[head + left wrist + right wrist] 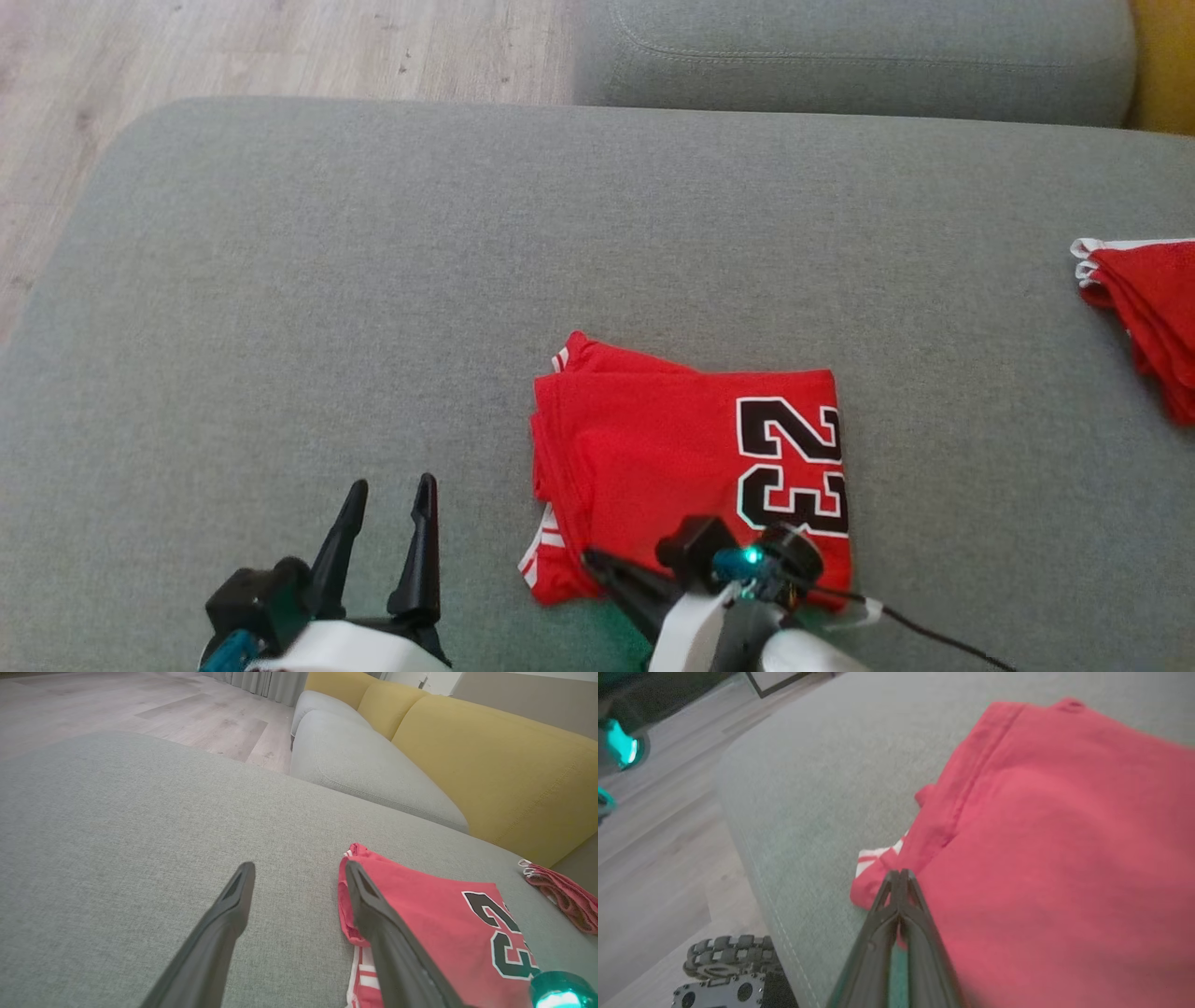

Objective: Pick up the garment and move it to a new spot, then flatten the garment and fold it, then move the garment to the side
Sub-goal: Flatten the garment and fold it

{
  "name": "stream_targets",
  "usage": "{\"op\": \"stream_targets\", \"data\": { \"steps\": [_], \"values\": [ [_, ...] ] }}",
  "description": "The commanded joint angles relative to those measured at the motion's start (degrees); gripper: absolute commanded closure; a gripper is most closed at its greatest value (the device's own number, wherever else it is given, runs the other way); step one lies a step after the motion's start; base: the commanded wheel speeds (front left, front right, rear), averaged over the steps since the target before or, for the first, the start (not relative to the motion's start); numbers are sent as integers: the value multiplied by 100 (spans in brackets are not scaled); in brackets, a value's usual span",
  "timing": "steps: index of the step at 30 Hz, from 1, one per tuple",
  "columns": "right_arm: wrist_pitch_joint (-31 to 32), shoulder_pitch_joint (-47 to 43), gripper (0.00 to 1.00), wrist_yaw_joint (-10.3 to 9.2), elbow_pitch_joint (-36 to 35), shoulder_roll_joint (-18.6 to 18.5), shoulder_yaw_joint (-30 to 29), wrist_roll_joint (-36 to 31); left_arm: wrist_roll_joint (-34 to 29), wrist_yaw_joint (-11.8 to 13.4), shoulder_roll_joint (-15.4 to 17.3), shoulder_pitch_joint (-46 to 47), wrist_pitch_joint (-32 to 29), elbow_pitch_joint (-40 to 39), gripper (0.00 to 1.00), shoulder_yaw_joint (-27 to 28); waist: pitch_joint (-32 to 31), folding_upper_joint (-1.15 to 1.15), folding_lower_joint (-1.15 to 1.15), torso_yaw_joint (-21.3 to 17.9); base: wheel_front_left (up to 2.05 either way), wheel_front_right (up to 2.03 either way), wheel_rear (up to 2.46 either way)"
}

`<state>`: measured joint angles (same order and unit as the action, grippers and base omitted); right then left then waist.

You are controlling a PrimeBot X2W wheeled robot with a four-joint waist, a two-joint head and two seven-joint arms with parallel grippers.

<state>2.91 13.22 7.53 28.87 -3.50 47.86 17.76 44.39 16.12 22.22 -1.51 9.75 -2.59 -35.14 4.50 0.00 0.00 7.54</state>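
The garment (pixel 672 457) is a red jersey with a black 23, folded into a rectangle on the grey cushion (pixel 280 280). My right gripper (pixel 590 557) is shut at its near left corner. In the right wrist view the fingertips (pixel 900 872) meet on the garment's (pixel 1041 835) edge by a white-striped hem. My left gripper (pixel 392 483) is open over bare cushion, just left of the garment. In the left wrist view its (pixel 300 865) right finger overlaps the garment's (pixel 430 919) left edge.
A second folded red garment (pixel 1148 308) lies at the cushion's far right. Another grey seat (pixel 840 47) and a yellow backrest (pixel 490 756) stand beyond. Wooden floor (pixel 280 47) lies past the cushion's left and far edges. My base wheel (pixel 728 952) sits below the near edge.
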Motion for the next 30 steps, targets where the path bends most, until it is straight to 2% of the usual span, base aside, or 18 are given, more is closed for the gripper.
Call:
{"op": "stream_targets", "data": {
  "steps": [1, 2, 4, 6, 8, 9, 20, 24, 30],
  "values": [
    [-141, 257, 100, -4, -191, 62, 0, 23, 24, 24, 74, 298, 95, -152, 0, 234, -12, 0, 0, -25, 0, 0, 0],
    [-215, 284, 100, -4, -224, 62, -51, 17, 27, 26, 75, 294, 100, -147, 0, 237, -23, 0, 0, -42, 0, 0, 0],
    [-362, 302, 83, -4, -312, 62, -233, 3, 29, 29, 76, 289, 108, -133, 0, 238, -59, 0, 0, -79, 0, 0, 0],
    [-513, 271, 53, -4, -438, 62, -503, -27, 16, 21, 76, 299, 124, -116, 0, 231, -111, 0, 0, -120, 0, 0, 0],
    [-639, 188, 5, -4, -586, 62, -863, -91, 19, 5, 55, 322, 138, -88, 0, 225, -172, 0, 0, -161, 0, 0, 0],
    [-690, 125, 0, -4, -667, 62, -1072, -131, 20, -8, 37, 335, 147, -70, 0, 216, -205, 0, 0, -182, 0, 0, 0],
    [-808, -1104, 0, -4, -1932, 62, -3233, -580, -10, -82, -176, 299, 361, 382, 0, 233, -546, 0, 0, -424, 0, 0, 0],
    [-771, -1514, 0, -4, -2356, 62, -3657, -673, -18, -93, -220, 155, 442, 503, 0, 350, -592, 0, 0, -506, 0, 0, 0],
    [-730, -1878, 0, -4, -2624, 62, -4022, -703, -95, -86, -247, -9, 491, 567, 0, 470, -618, 0, 0, -543, 0, 0, 0]
  ]
}}
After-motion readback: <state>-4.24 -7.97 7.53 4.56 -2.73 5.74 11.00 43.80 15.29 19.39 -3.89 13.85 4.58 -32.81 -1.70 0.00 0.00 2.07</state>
